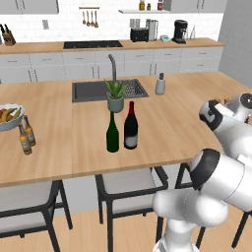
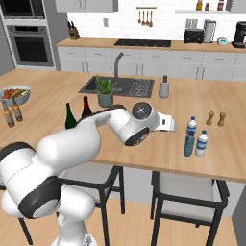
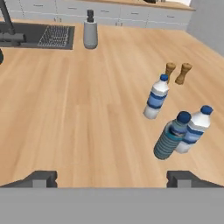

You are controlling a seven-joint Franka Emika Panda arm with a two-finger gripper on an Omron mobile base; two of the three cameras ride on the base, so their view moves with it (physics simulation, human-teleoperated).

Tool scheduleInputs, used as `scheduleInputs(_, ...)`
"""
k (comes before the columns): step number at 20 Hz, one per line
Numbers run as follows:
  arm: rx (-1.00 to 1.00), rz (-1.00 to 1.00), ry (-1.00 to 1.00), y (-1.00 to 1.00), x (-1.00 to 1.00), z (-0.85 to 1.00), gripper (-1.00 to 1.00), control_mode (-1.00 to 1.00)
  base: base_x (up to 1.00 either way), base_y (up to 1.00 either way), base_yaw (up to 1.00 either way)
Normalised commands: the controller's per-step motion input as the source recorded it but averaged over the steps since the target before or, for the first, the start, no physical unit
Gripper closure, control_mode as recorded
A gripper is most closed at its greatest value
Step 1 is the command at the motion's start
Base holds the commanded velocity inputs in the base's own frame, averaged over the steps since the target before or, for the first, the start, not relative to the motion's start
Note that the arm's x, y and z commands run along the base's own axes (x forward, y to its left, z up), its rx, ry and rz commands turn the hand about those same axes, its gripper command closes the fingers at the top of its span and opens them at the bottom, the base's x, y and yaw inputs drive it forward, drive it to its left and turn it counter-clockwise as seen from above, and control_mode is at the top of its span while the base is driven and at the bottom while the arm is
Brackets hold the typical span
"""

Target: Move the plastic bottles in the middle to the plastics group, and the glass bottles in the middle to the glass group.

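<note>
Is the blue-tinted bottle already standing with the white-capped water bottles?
Yes: in the hand view the blue-tinted bottle stands upright against one of the white-capped water bottles.

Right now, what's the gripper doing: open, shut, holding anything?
Gripper: open, holding nothing, above the counter short of the blue-tinted bottle.

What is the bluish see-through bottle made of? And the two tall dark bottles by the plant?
The bluish see-through ribbed bottle looks like thin plastic: tinted, with ridged sides and a blue screw cap. The slim dark green wine bottle and the black wine bottle with a red top look like glass: smooth, dark and a little shiny, though a rendered picture leaves that open.
</note>
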Motion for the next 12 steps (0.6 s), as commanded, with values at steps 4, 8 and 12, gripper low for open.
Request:
scheduleInputs(4,0.00,0.14,0.10,0.74,-0.04,0.51,-1.00,-1.00,0.00,0.00,0.00)
scheduleInputs(8,0.00,0.13,0.07,0.75,-0.15,0.32,-1.00,-1.00,0.00,0.00,0.00)
scheduleInputs(12,0.00,0.12,0.02,0.75,-0.20,0.19,-1.00,-1.00,0.00,0.00,0.00)
